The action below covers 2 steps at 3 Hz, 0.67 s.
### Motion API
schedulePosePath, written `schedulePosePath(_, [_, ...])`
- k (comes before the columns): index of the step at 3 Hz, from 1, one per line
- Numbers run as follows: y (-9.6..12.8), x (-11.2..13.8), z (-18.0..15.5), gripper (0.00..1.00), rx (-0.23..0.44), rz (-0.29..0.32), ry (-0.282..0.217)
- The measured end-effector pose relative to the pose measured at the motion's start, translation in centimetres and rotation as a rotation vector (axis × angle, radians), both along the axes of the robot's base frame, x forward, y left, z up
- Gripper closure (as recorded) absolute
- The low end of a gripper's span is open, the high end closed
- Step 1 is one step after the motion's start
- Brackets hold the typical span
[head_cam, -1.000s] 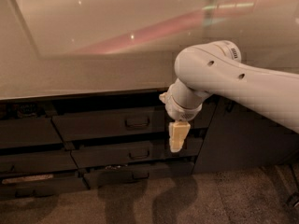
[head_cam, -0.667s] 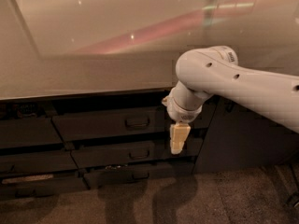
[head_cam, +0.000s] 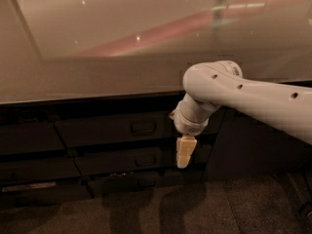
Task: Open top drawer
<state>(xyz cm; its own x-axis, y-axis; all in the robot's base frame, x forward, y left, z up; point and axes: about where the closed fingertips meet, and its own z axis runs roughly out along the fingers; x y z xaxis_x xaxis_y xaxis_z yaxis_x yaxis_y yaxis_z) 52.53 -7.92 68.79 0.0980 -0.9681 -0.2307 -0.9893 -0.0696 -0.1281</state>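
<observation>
Far left: a column of three dark drawer fronts (head_cam: 29,139), handles too dim to read. Centre column: three stacked fronts under the counter (head_cam: 97,77). The uppermost is the top drawer (head_cam: 97,130), shut, its front flush with its neighbours, with one loop handle (head_cam: 144,128) at its middle. The second drawer (head_cam: 112,162) below has a like handle; whether the third has one is too dark to tell. Right of the loop handle and lower, apart from it, hangs the gripper (head_cam: 185,152), pointing down, about level with the second drawer. Whether it is open or closed cannot be told; nothing shows in it. One white arm (head_cam: 253,96) enters from the right, crossing one dark cabinet panel (head_cam: 253,145). Task looks unstarted: handle not grasped, the whole pull left to do.
</observation>
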Motion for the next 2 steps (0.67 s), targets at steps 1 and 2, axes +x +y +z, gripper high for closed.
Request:
schedulePosePath(1, [-0.1,0.08,0.11,0.0,-0.03,-0.002,-0.042])
schedulePosePath(2, [-0.45,-0.14,0.66,0.0,-0.077,0.014,-0.154])
